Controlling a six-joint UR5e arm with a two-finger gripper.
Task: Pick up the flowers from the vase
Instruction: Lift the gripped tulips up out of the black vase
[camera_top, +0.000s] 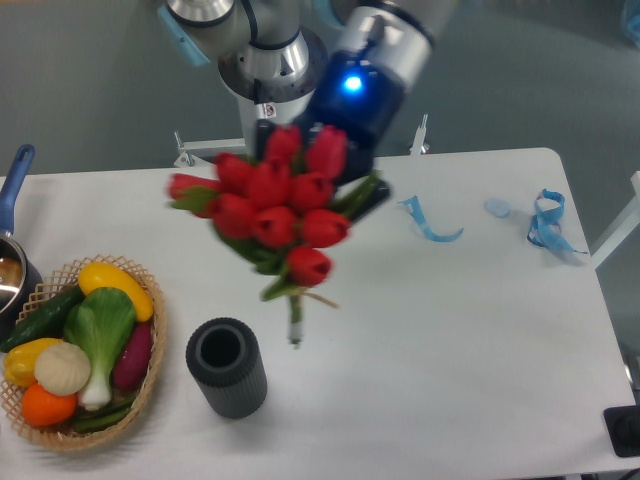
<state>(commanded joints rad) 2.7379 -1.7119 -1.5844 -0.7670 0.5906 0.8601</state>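
The flowers (275, 210), a bunch of red tulip buds with green leaves, hang in the air above the table's middle, their tied stems pointing down. My gripper (335, 195) is shut on the bunch, its fingers mostly hidden behind the buds and leaves. The vase (226, 367), a short dark grey ribbed cylinder, stands upright and empty near the front, below and left of the stem tips.
A wicker basket (150, 375) of vegetables sits at the front left, beside the vase. A pan with a blue handle (14, 180) is at the left edge. Blue strips (432, 222) and a blue band (548, 220) lie at the back right.
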